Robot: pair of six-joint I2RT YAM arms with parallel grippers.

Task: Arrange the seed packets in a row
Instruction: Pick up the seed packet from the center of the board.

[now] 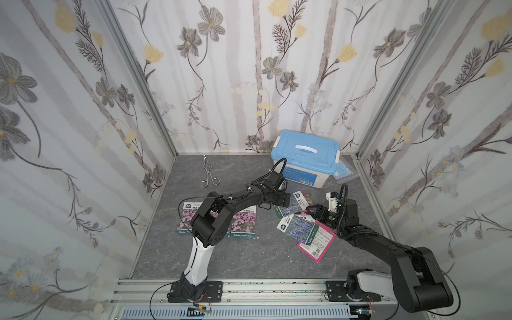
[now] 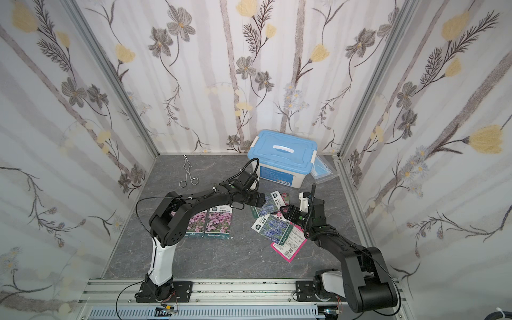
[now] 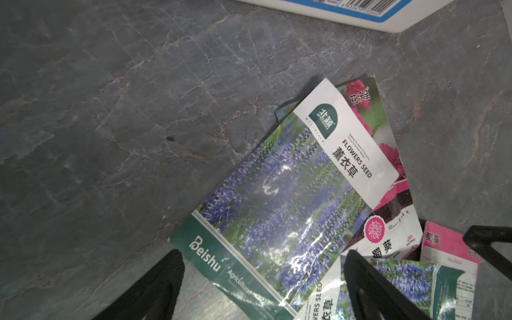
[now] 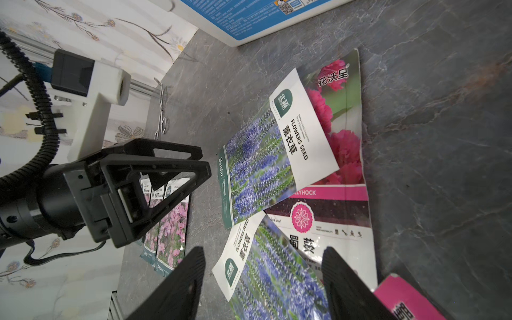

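right gripper (image 4: pixel 264 250): jaws apart above near lavender packet (image 4: pixel 277 279) | that packet overlaps far lavender packet (image 4: pixel 257 166) and magenta hollyhock packet (image 4: pixel 332 219) | left gripper (image 4: pixel 205 162) just left of far lavender packet | three pink-flower packets (image 4: pixel 171 230) side by side, further left | white box (image 4: pixel 249 25) far

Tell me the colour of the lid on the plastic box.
Light blue; the lid shows best in a top view.
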